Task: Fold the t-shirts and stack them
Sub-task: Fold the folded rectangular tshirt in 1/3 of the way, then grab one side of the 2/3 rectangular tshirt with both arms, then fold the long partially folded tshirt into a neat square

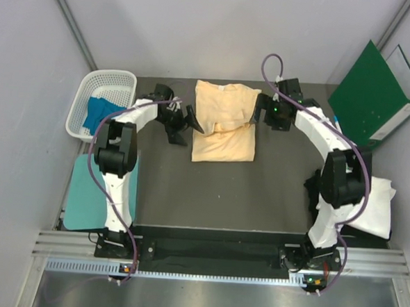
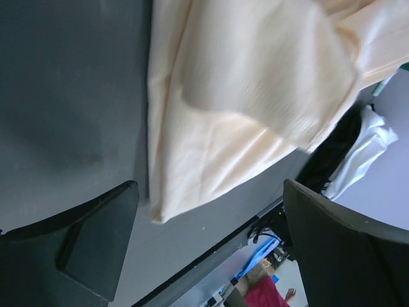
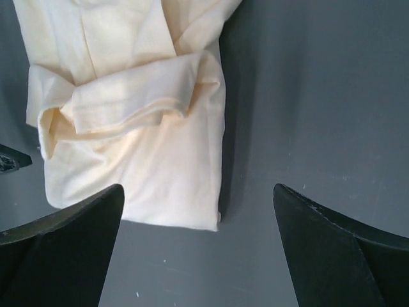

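- Peach t-shirt is lying half-folded at the table's 12 o'clock.
- Left gripper at its 9 o'clock and right gripper at 3 are gaping, empty.
- Soft, light, floppy cloth; pinching its near corners is looking best.

A pale peach-yellow t-shirt lies part-folded at the far edge of the dark table, midway across, a loose fold crossing its right half. The left gripper sits just beside the shirt's left edge, fingers spread; the right gripper is at its right edge — its jaws are hard to read from here. A white basket at far left holds a blue t-shirt. A white t-shirt lies at the right edge, and a green folder leans in the far right corner.
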`<control>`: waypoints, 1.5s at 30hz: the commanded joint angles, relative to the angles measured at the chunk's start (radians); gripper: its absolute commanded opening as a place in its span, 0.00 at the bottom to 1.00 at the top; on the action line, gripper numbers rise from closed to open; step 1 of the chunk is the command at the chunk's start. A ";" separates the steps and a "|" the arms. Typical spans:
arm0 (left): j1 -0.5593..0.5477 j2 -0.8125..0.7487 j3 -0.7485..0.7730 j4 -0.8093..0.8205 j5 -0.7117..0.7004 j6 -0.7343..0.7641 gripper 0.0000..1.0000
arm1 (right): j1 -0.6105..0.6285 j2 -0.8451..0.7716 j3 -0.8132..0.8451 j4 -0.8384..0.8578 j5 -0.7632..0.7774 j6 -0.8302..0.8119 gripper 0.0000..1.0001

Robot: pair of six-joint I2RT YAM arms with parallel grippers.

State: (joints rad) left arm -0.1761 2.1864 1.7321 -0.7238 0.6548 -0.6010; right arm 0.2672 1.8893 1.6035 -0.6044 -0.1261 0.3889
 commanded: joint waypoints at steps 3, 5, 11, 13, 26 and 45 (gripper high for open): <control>-0.008 -0.226 -0.304 0.132 -0.041 0.041 0.99 | -0.008 -0.111 -0.278 0.052 -0.131 0.074 1.00; -0.019 -0.241 -0.382 0.165 -0.041 0.032 0.99 | -0.008 -0.099 -0.330 0.083 -0.199 0.102 0.96; -0.054 -0.232 -0.485 0.290 -0.044 -0.022 0.91 | -0.002 -0.035 -0.464 0.256 -0.303 0.179 0.80; -0.065 -0.217 -0.486 0.308 -0.043 -0.043 0.86 | 0.000 -0.009 -0.459 0.294 -0.305 0.198 0.77; -0.072 -0.146 -0.405 0.310 -0.052 -0.051 0.00 | 0.027 0.122 -0.332 0.287 -0.434 0.240 0.20; -0.072 -0.392 -0.214 0.100 -0.066 0.012 0.00 | 0.012 -0.079 -0.093 -0.106 -0.469 0.082 0.10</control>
State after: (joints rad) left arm -0.2504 1.8374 1.4513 -0.5774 0.6033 -0.6250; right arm 0.2790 1.8332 1.4532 -0.6289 -0.5735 0.5133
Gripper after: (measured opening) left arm 0.042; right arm 0.142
